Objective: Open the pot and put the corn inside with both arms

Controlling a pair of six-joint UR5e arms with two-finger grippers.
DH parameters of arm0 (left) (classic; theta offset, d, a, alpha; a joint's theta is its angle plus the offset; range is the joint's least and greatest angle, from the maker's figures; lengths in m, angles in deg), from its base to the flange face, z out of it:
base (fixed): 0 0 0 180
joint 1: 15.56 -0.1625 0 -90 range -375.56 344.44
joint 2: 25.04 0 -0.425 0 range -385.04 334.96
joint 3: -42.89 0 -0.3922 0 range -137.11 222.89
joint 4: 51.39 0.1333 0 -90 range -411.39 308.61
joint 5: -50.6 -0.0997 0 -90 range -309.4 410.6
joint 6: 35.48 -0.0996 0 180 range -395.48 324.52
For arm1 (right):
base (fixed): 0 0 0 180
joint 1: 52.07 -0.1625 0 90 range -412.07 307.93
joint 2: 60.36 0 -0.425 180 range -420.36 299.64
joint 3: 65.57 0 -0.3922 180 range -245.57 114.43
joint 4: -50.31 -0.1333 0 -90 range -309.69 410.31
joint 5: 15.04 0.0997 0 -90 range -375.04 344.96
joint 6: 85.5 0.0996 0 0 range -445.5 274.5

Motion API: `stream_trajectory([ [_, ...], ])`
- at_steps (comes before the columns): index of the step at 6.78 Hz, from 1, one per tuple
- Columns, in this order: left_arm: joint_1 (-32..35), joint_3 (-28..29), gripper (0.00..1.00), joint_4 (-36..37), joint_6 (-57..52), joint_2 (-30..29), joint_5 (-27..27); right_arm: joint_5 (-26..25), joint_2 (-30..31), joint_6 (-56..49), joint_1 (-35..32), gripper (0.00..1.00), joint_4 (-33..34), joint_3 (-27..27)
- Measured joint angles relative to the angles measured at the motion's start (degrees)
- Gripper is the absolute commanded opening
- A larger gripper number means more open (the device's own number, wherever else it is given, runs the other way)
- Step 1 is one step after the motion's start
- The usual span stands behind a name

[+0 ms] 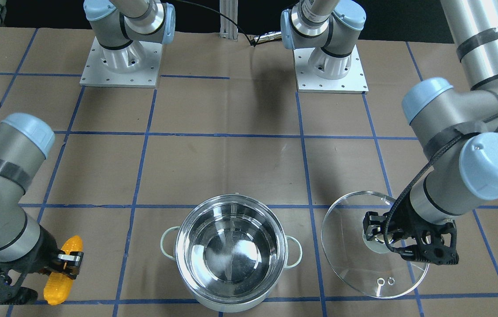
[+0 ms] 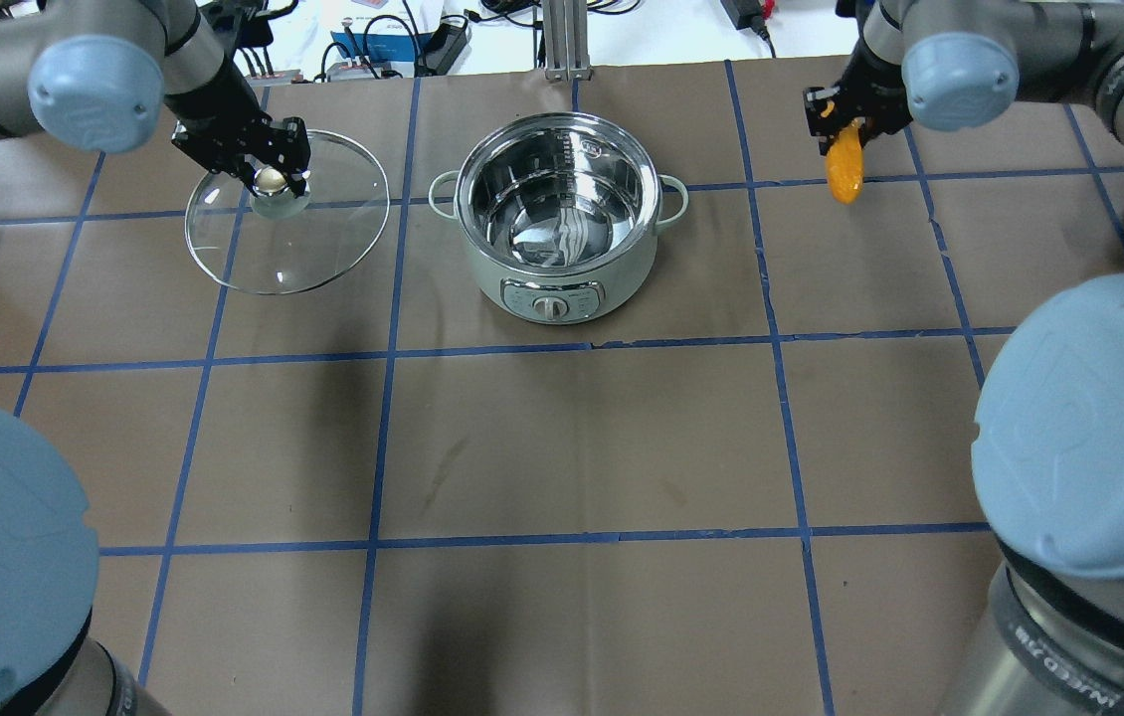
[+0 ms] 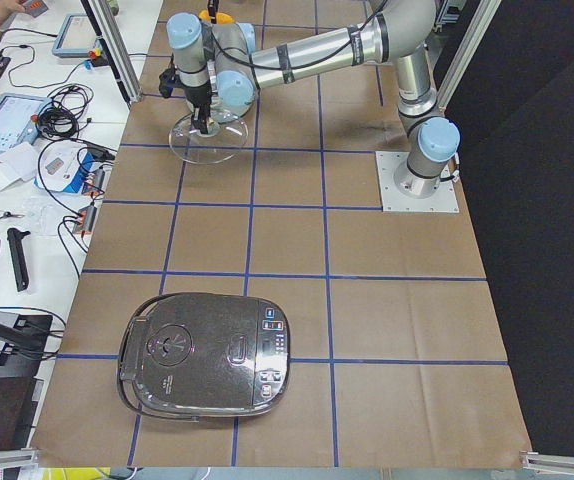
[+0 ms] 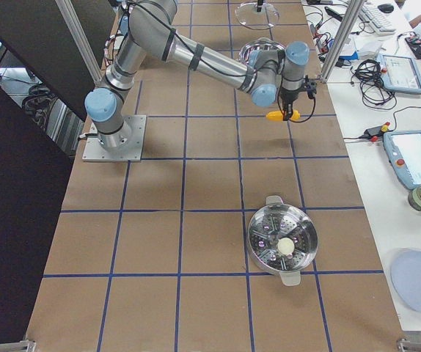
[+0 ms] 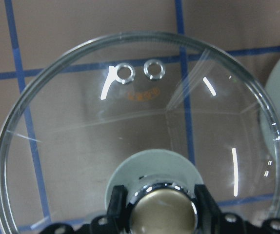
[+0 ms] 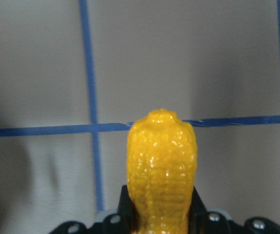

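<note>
Already the lid was held aside, its knob clenched in the left claw, and the pot stood open. The corn, gripped in the right claw, was judged due for carriage over the rim.

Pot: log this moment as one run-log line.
pot: open, empty | lid: off, knob in left gripper | corn: in right gripper, not yet in pot
</note>
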Motion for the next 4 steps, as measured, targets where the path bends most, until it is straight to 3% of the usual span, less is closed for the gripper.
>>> stream_trajectory([
  [1,-0.6,-4.1,0.03,7.7,-1.3,-1.2,-0.2,1.8,0.2,4.4,-5.8,0.15,-2.6,-3.5],
  [2,-1.0,-5.9,0.25,10.9,-2.1,-2.3,-0.2,2.4,-0.1,10.0,-11.8,0.14,-3.0,-5.2],
  [3,-1.4,-6.9,0.99,12.1,-2.2,-2.9,0.0,2.5,-1.1,15.7,-16.0,0.14,-2.2,-6.3],
  [4,-1.5,-7.5,1.0,12.5,-1.9,-3.4,0.1,1.6,-2.9,19.6,-19.1,0.15,-0.7,-7.5],
])
